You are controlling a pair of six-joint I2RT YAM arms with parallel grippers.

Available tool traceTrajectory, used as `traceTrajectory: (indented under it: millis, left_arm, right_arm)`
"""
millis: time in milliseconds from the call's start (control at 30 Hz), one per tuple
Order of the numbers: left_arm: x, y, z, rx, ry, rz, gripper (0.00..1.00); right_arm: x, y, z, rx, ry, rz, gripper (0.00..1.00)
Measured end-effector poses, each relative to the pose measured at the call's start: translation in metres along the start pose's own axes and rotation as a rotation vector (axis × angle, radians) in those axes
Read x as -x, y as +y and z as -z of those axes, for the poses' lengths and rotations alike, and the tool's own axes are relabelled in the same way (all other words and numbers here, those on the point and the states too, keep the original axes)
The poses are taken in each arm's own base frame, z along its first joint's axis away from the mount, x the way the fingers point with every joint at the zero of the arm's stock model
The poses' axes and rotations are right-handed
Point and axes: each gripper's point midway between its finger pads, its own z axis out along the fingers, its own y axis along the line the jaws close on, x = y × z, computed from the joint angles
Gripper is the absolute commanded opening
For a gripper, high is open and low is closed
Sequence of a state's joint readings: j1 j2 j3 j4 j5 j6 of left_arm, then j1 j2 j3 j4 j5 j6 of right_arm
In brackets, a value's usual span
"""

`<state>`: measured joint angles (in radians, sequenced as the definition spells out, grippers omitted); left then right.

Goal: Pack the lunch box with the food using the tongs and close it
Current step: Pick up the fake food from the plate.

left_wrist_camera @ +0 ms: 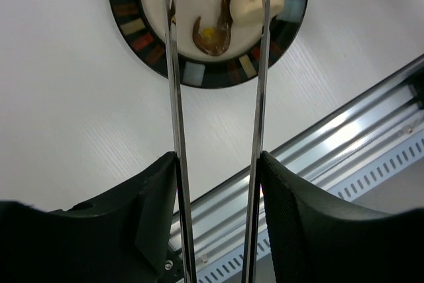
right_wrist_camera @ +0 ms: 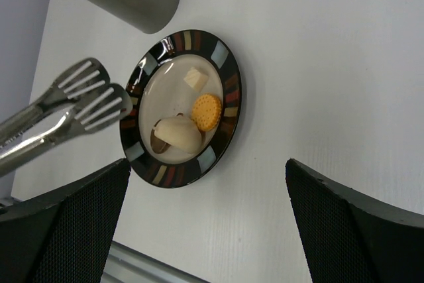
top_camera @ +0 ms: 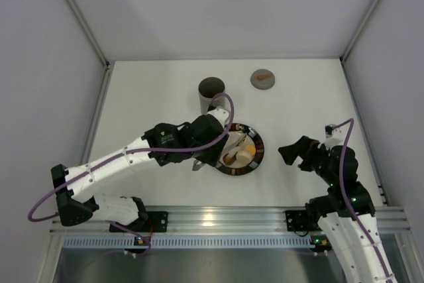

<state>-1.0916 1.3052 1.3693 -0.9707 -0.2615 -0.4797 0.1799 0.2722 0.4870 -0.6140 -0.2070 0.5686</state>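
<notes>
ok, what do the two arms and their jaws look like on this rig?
Left arm and right arm: white link shells, black joint housings. A purple cable loops outside each arm. Jaws are broad black wedges with fine mesh-textured inner faces. Small green lights glow low on the right arm; no readable markings.

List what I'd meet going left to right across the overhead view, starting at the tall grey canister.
lunch box → lid → right end effector. The plate is left out, since it overlaps the lunch box and lid sideways.
</notes>
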Motion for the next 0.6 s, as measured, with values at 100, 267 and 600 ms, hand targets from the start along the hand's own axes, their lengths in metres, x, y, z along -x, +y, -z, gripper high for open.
traceTrajectory:
  millis: [100, 267, 600]
  left_arm:
    - [-0.024, -0.007, -0.009, -0.016, 0.056, -0.028, 0.56]
    - [-0.052, -0.006, -0.022, -0.014, 0.123, -0.04, 0.57]
    - [-0.046, -0.023, -0.024, -0.075, 0.095, -0.035, 0.57]
  right_arm:
    - [-0.001, 0.0, -0.001, -0.003, 0.004, -0.001, 1.0]
    - [-0.001, 0.0, -0.001, -0.003, 0.004, -0.001, 0.99]
    - [-0.001, -0.001, -0.001, -0.003, 0.005, -0.001, 1.0]
